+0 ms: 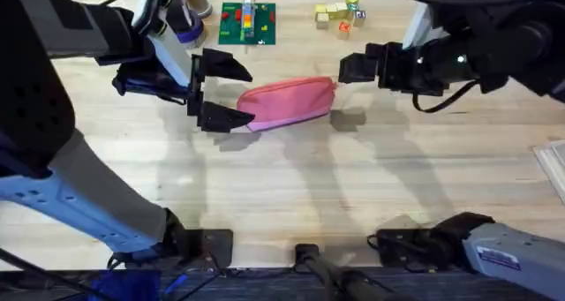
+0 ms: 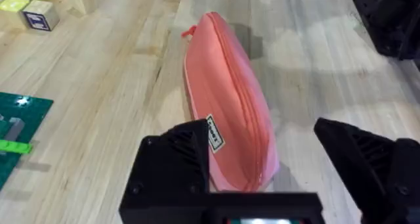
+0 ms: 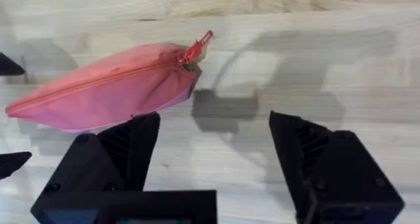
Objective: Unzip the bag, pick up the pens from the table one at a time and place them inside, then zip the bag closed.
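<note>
between 2 wide-apart grippers, left [image 1: 222,93] and right [image 1: 346,68], the zipped bag [image 1: 287,101] on bare table [image 1: 291,186]

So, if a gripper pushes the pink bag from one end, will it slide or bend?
The bag is soft fabric, so it would probably buckle somewhat before sliding. Its bulging shape suggests some filling, perhaps adding stiffness. Standing upright on the smooth table, it seems unlikely to roll.

Bright, even overhead light. Soft grey shadows fall on the table [image 1: 291,177] just beneath each gripper. Arms nearest the overhead lens blur dark. No glare.
</note>
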Motion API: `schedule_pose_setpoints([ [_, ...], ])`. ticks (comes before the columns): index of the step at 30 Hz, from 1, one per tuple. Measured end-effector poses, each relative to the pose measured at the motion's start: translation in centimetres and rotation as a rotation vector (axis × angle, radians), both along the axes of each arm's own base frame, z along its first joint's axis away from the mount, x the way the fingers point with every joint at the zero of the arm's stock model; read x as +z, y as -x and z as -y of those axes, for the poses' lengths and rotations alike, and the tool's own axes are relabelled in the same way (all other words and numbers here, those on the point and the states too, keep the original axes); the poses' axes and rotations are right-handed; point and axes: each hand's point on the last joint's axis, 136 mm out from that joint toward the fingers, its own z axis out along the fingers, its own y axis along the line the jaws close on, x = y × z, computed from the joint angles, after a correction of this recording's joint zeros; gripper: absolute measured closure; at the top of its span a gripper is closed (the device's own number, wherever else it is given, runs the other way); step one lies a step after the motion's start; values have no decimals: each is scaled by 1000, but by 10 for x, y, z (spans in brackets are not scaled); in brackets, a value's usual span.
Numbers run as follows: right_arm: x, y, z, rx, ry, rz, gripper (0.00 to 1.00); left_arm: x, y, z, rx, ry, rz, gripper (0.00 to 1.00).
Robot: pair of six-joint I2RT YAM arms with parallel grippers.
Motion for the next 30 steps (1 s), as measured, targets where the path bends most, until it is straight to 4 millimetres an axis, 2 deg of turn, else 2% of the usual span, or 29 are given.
schedule_pose_setpoints([
  [1,1,-2,-1,19,8,12,5,-1,3,-1,-9,-19,-24,4],
  [2,7,-11,-4,55,15,61,5,9,1,-11,-34,-159,-11,3],
  [7,8,-12,-5,66,18,70,5,38,-3,-24,25,-305,15,2],
  [12,9,-12,-5,77,25,74,5,63,3,-35,160,-414,-51,2],
  [14,13,-11,-4,78,21,86,5,71,8,-41,243,-459,-106,2],
  [23,56,-4,10,51,24,232,5,102,41,-81,779,-608,-394,6],
  [30,62,-2,13,45,29,256,5,119,59,-91,950,-595,-427,5],
])
